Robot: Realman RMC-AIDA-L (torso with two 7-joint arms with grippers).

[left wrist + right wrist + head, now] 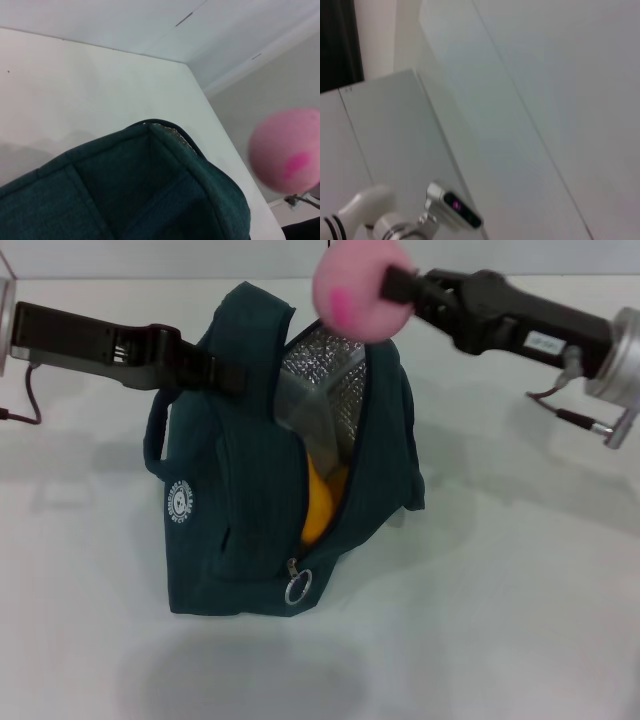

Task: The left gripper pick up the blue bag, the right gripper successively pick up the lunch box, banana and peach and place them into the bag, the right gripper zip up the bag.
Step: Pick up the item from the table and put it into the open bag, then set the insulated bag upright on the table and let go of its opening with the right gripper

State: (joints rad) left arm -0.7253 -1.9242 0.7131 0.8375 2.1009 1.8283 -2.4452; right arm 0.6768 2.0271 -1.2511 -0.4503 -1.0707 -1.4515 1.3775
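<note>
**Above the bag mouth: peach in hand, drop not yet made**

Above the blue bag [250, 510], the right gripper [400, 285] has its fingers clamped on the peach [358, 285], just over the foil-lined opening. The left gripper [225, 373] pinches the bag's top edge, fingers closed on fabric, holding it upright on the bench [520, 590]. The banana [320, 502] and what looks like the lunch box [305, 415] sit inside. Risk: the opening is narrow and the lunch box takes up part of it, so the peach could hit the rim and roll off. If the left grip slips, the bag sags.
</note>
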